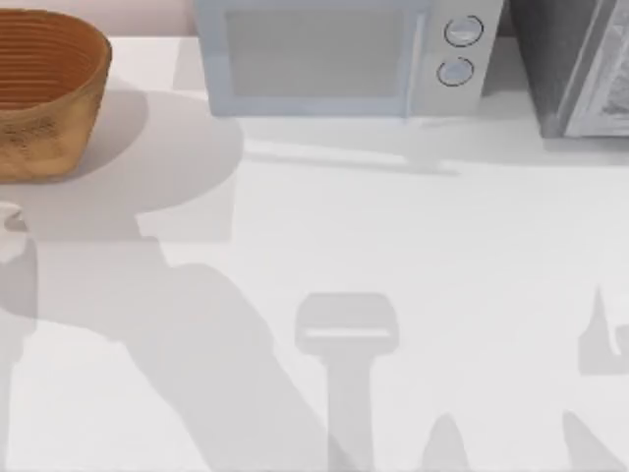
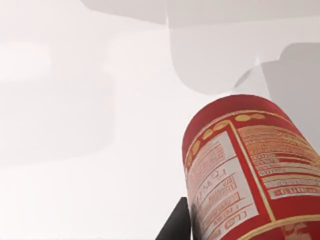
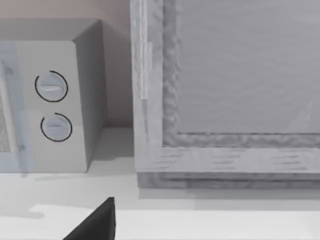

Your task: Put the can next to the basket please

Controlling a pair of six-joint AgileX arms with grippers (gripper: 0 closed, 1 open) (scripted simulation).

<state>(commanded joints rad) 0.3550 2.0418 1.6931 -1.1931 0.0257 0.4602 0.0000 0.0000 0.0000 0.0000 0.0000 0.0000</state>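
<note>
Can (image 2: pixel 250 170) cut off by frame; basket (image 1: pixel 44 93) cropped; fingers (image 2: pixel 176 225) perhaps touching.

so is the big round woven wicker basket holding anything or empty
Cannot tell fully. In the top view the tan woven wicker basket sits at the table's far left, cut by the frame; the ribbed orange-brown inside that shows is bare.

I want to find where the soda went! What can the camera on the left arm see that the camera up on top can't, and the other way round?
The left wrist view alone shows the small red soda can with its white label panel, close up beside a dark finger of the left hand. The top view alone shows the large round woven wicker basket at the table's far left, the pale grey microwave with two round knobs, and a grey cabinet at the far right. Both show the plain white table crossed by grey shadows.
</note>
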